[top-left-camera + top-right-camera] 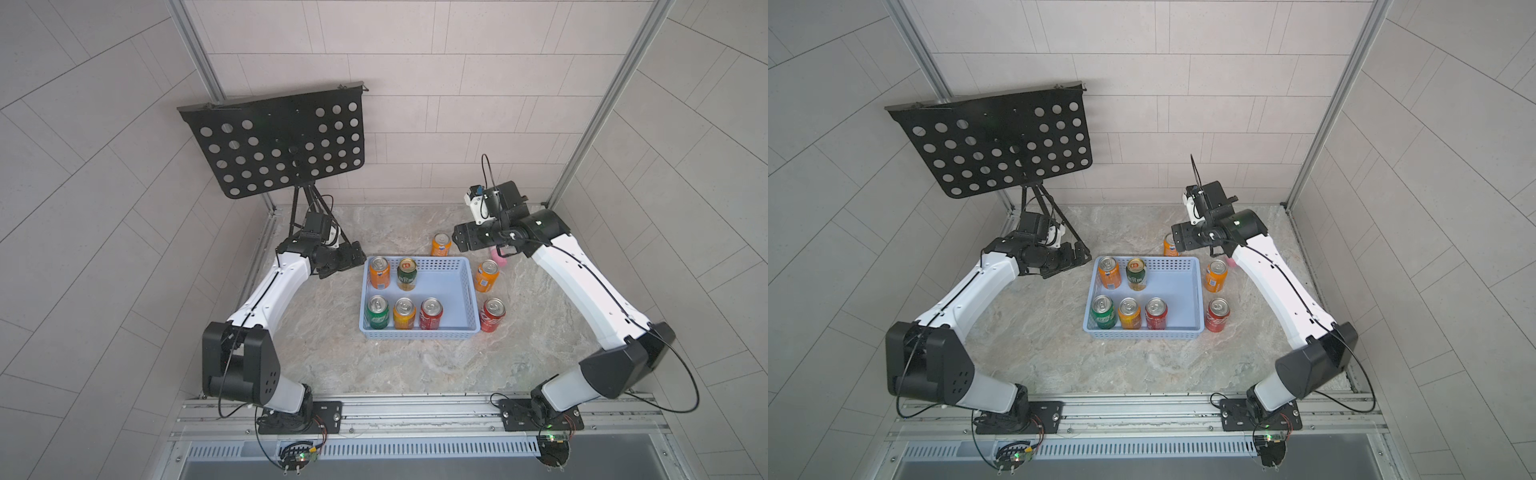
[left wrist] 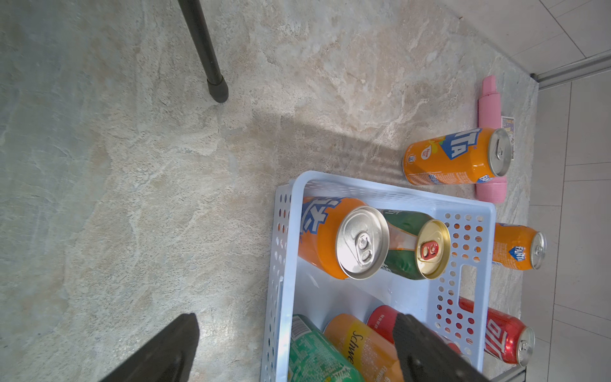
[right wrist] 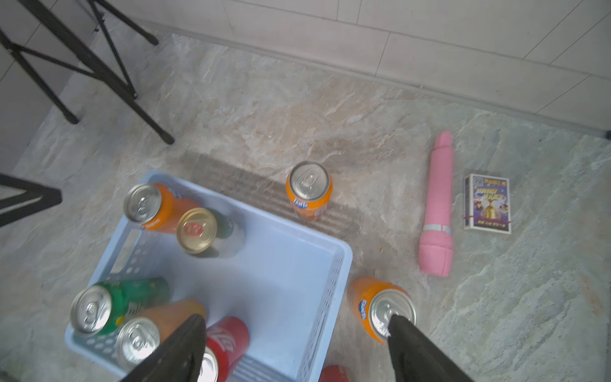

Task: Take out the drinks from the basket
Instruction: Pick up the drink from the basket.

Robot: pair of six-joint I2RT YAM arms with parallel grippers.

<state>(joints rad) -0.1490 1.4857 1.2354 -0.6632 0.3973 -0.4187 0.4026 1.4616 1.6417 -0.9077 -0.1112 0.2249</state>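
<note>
The light-blue basket (image 1: 457, 266) (image 1: 1183, 266) sits mid-floor. Inside stand an orange can (image 1: 379, 272), a dark green-gold can (image 1: 407, 273), a bright green can (image 1: 377, 312), a yellow-orange can (image 1: 404, 313) and a red can (image 1: 431, 313). Outside it stand an orange can (image 1: 440, 244) behind, another orange can (image 1: 486, 275) to the right, and a red can (image 1: 493, 314). My left gripper (image 1: 351, 258) (image 2: 296, 317) hangs open by the basket's back left corner. Above the back right corner, my right gripper (image 1: 459, 241) (image 3: 296, 317) is open and empty.
A black perforated music stand (image 1: 278, 143) rises at the back left, one leg foot (image 2: 218, 89) on the floor near the basket. A pink tube (image 3: 438, 205) and a small card box (image 3: 487, 203) lie at the back right. Walls close three sides.
</note>
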